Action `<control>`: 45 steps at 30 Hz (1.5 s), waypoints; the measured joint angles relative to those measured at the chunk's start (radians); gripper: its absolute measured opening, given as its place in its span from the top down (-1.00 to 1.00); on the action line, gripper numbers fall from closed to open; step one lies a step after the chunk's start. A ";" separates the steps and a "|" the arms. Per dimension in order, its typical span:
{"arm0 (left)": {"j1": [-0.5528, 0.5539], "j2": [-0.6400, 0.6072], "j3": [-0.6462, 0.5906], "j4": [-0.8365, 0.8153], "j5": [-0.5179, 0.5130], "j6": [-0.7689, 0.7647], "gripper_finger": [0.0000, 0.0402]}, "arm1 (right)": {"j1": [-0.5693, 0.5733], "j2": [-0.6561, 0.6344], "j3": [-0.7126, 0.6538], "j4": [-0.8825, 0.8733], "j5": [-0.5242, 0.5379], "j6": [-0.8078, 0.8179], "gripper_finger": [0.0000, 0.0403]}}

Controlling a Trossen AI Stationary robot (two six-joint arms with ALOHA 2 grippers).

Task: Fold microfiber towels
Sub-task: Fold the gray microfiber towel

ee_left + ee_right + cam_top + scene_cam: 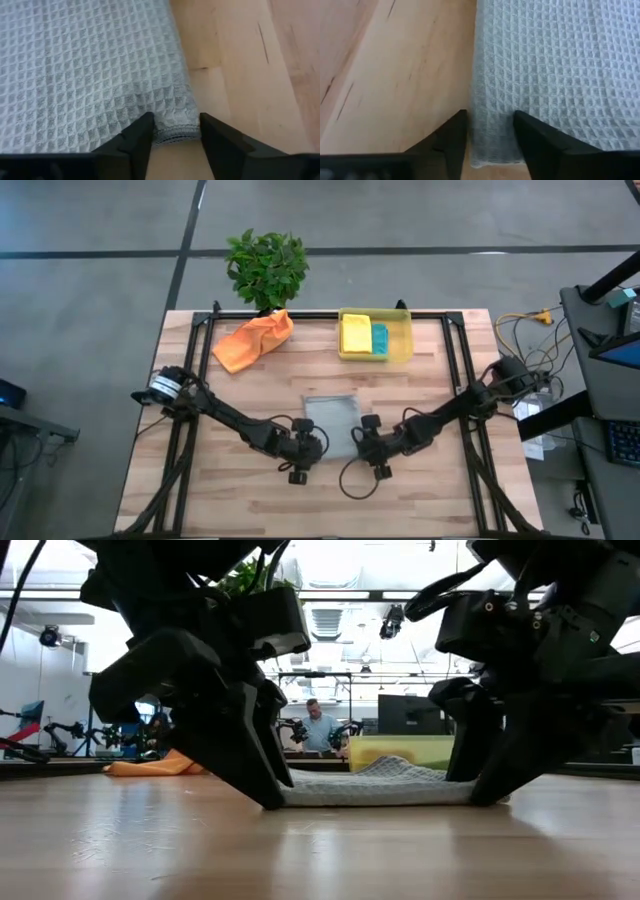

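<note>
Left gripper sits at the near-left corner of the light grey towel, at about 7 o'clock from the cloth's middle. Its two fingers stand part-way open, one on each side of the towel's corner hem, with the cloth lying between them; whether they pinch it cannot be told. Right gripper is placed at the near-right corner, at about 5 o'clock from the cloth's middle. Its fingers likewise stand part-way open astride the towel's edge, and a firm grip cannot be confirmed. In the low view both grippers reach down to the wooden table, with the grey towel lying flat between them and slightly humped at its middle.

Farther off, at 11 o'clock from the grey towel, the orange towel lies crumpled near the far edge. At 1 o'clock stands the yellow bin, holding the yellow towel and, just beside it, the teal towel. Beyond the far edge, at 11 o'clock, is a green plant.
</note>
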 joint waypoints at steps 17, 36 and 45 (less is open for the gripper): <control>-0.018 -0.126 -0.002 -0.037 0.048 0.009 0.98 | 0.048 -0.094 0.016 -0.014 -0.103 0.140 0.92; 0.048 -0.189 -0.014 -0.047 0.076 -0.001 0.99 | -0.070 -0.155 -0.011 0.007 -0.342 0.246 0.93; 0.064 -0.203 -0.014 -0.084 -0.063 -0.001 1.00 | -0.121 -0.160 -0.024 -0.015 -0.324 0.232 0.93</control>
